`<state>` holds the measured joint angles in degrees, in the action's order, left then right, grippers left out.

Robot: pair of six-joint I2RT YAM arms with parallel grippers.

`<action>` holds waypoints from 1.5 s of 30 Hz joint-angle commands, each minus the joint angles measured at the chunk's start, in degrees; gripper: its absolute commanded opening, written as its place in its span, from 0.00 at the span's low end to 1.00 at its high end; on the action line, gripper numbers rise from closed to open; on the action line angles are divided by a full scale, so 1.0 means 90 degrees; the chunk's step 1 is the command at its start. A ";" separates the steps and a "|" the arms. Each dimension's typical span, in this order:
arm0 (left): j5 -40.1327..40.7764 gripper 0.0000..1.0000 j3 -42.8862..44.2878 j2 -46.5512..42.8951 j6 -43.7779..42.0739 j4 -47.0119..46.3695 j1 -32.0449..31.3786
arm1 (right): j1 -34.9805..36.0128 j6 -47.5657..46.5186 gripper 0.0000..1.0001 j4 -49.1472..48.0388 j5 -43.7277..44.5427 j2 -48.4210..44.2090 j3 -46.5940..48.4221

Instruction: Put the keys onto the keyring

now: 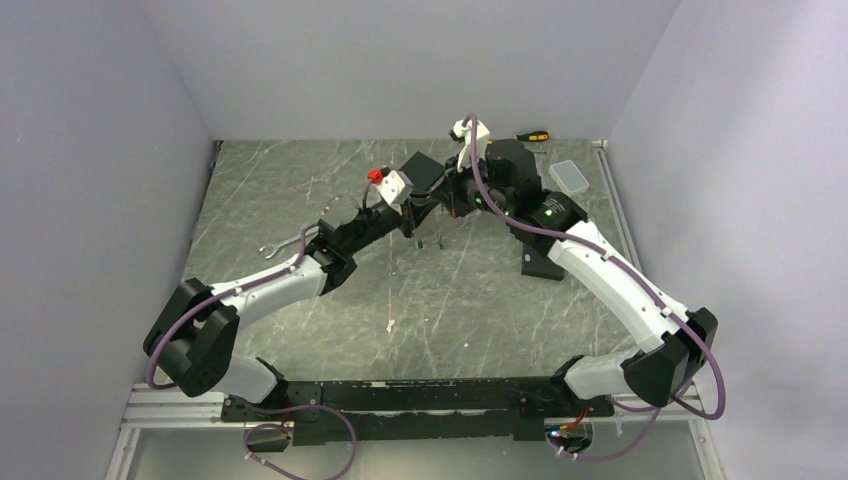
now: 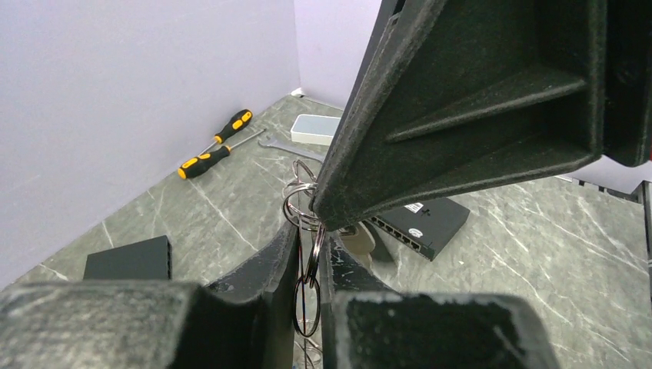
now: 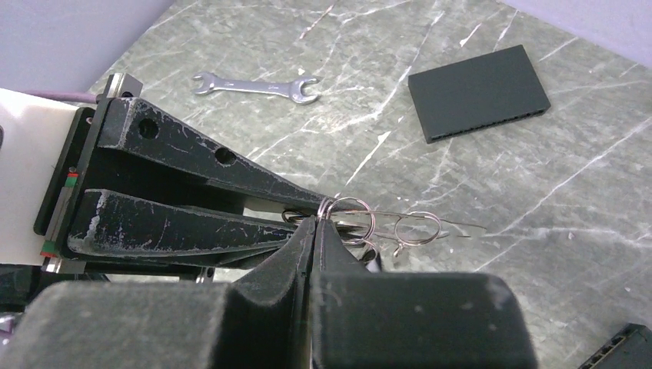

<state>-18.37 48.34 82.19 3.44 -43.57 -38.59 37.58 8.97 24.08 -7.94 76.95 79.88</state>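
**A:** What lies round the grippers, left to right?

**B:** Seen from overhead, a wrench lies at eight o'clock from them. A flat black box is at twelve and two yellow-and-black screwdrivers at two, by the back wall. A pale box sits at three and a black network switch at four.

**A:** Any writing?

**B:** A white label on the switch, too small to read.

**A:** The hands?

**B:** The left gripper and right gripper meet tip to tip above the table, both clamped on the keyring. Small rings are bunched there. I can't make out the keys. The right finger blocks much of the left wrist view.
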 commanded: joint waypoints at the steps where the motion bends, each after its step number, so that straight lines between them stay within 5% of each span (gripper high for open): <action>1: 0.0293 0.14 0.0360 -0.0018 -0.0303 -0.0004 -0.0008 | 0.0027 0.0055 0.00 -0.0107 0.0017 -0.0317 0.0332; 7: 0.0175 0.15 0.0347 -0.0130 -0.1185 0.0382 -0.0025 | -0.0136 0.0318 0.00 0.0442 -0.0017 -0.0166 0.0889; 21: -0.0374 0.22 0.0158 -0.0412 -0.4079 0.1035 -0.0025 | -0.0799 0.0813 0.00 0.1857 -0.1911 0.0404 0.1652; 29: -0.0159 0.22 0.0123 -0.0461 -0.4212 0.0930 -0.0028 | -0.0856 0.0761 0.00 0.2272 -0.2981 0.0717 0.1431; 40: 0.0256 0.09 0.0183 -0.0581 -0.4692 0.1182 -0.0025 | -0.0887 0.0547 0.00 0.2847 -0.2723 0.0820 0.1259; 42: 0.0198 0.17 0.0218 -0.0626 -0.4772 0.1375 -0.0029 | -0.0895 0.0555 0.00 0.2806 -0.2565 0.0762 0.1194; 45: 0.0079 0.56 0.0187 -0.0784 -0.4742 0.1587 -0.0024 | -0.0918 0.0598 0.00 0.2576 -0.2301 0.0605 0.1081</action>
<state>-20.27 49.08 79.11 -37.19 -27.88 -39.53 29.19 14.11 44.93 -29.50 84.53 90.63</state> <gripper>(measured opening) 0.387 0.013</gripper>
